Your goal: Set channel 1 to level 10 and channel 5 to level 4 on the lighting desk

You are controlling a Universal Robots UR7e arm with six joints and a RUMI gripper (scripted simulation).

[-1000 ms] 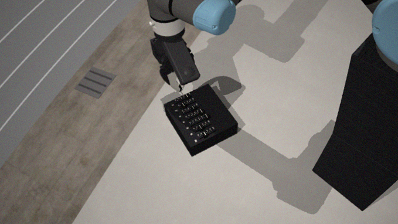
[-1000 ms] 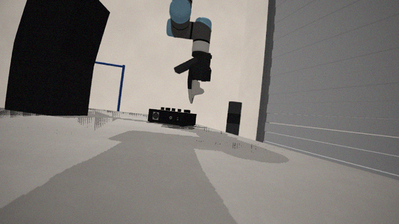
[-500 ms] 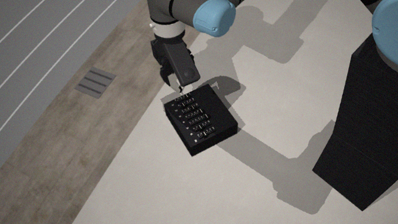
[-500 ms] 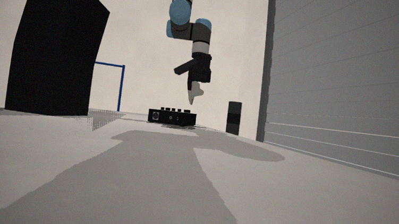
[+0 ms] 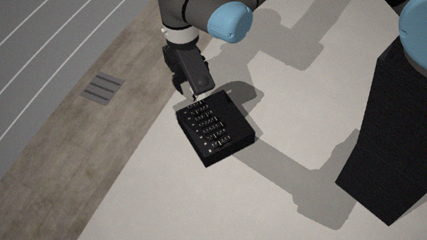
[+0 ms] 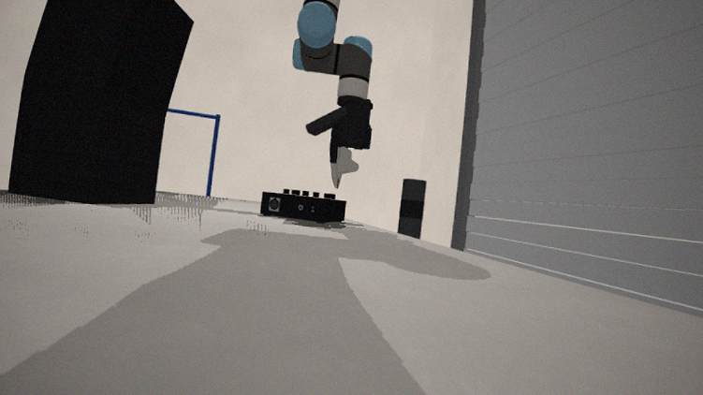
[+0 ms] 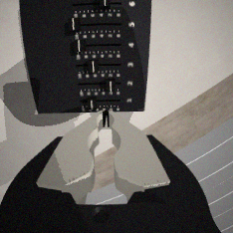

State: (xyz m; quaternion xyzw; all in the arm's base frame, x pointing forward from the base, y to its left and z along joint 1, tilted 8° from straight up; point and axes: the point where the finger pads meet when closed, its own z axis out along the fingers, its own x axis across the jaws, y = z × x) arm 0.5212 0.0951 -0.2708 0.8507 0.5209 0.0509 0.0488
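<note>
The fingers stand pressed together at their tips with nothing between them, pointing down above the end of the lighting desk [image 5: 226,117]. In the exterior view the fingers [image 6: 337,180] hang just over the right-hand end of the lighting desk [image 6: 302,208], apart from it, with a visible gap to the fader caps [image 6: 308,194] along its top. In the wrist view the finger tips sit just short of the desk's near edge, in line with the nearest fader row [image 7: 100,106]; which channel that row is cannot be read, since the numerals beside the rows are blurred. The fader knobs show as thin pale bars at differing positions along their slots, but their levels cannot be made out. In the top view the fingers are largely hidden behind the dark wrist camera housing [image 5: 195,71]. The desk lies on the pale counter [image 5: 168,213], at an angle to its edge. The arm [image 5: 215,4] is cut off at the upper border, and its black pedestal [image 5: 397,153] stands to the right.
</note>
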